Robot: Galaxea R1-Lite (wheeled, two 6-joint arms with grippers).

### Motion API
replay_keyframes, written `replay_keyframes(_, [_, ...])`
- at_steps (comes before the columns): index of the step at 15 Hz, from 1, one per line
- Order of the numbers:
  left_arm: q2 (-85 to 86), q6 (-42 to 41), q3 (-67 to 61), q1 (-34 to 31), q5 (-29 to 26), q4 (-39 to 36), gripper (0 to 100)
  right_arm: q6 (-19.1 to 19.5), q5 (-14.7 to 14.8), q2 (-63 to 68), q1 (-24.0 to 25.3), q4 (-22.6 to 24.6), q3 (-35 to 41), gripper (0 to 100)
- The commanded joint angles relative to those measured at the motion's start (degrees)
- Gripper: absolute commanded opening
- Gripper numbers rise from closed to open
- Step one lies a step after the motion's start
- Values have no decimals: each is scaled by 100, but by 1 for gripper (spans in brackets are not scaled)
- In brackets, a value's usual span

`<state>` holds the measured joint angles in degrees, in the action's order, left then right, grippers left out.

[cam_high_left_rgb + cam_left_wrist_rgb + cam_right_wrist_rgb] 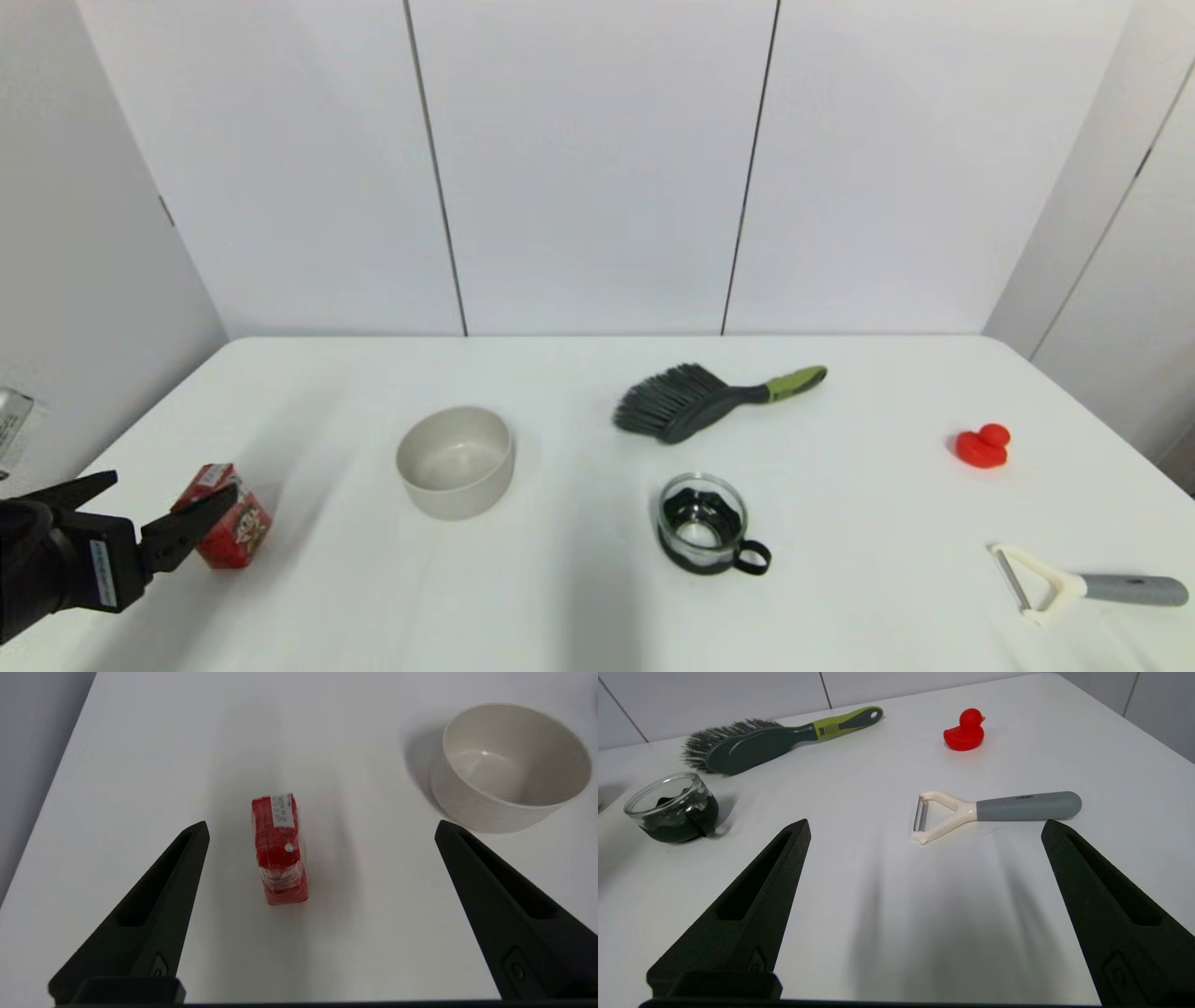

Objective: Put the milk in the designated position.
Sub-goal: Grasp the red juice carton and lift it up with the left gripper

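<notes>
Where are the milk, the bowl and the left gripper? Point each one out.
milk (pixel 279 851), left wrist view, on its red top face.
bowl (pixel 455 462), head view, on its inner wall.
left gripper (pixel 163 501), head view, midway between its open fingertips.

We see the milk (pixel 226 528) near the table's (pixel 579 616) left edge | bowl (pixel 455 461) to its right | cup (pixel 702 523) before the brush (pixel 695 402) | duck (pixel 982 446) behind the peeler (pixel 1074 584), right edge.
</notes>
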<state>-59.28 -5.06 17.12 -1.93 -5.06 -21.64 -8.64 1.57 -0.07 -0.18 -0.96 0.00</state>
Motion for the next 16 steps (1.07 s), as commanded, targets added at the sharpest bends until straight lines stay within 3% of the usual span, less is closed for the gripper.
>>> replay_keyframes(1, [-505,-4,-525,-256,-4,-860,100,-6,1,7,1,0,0,100])
replay_keyframes(9, [-1041,5,-947,-326,-4,-1563,100,-6,1,7,1,0,0,100])
replay_keyframes(16, [-1841,31,-1457,-326,-4,-2890,100,-6,1,7,1,0,0,100])
